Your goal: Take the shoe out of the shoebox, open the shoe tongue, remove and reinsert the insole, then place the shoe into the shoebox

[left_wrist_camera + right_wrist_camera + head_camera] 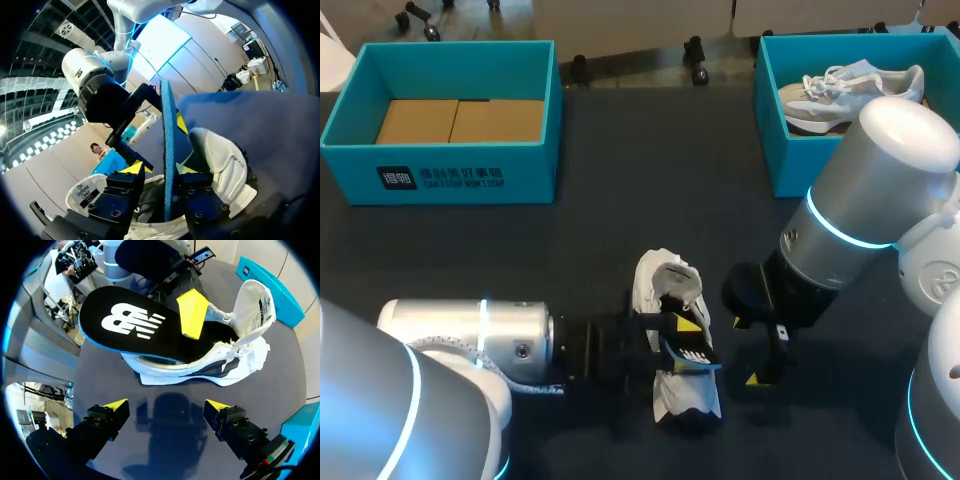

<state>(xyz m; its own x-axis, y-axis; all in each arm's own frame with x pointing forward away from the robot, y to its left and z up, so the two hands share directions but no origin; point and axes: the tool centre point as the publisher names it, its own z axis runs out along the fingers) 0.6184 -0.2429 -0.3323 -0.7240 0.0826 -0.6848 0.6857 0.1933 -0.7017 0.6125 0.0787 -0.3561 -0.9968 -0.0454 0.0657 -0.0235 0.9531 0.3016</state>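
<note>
Maybe a robot lab: left arm (470, 340) and right arm (865, 200) at a dark table (650, 180), blue shoebox (460, 178) far left.

Insole (130, 325) and left end effector (159, 168) block the shoe (663, 282).

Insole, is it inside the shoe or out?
Mostly out. The left tool pinches the insole, and most of it sticks out over the shoe; one end sits in the opening.

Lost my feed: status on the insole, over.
Left gripper shut on insole, one end in shoe. Right gripper open, empty, beside shoe. Nothing blocking.
</note>
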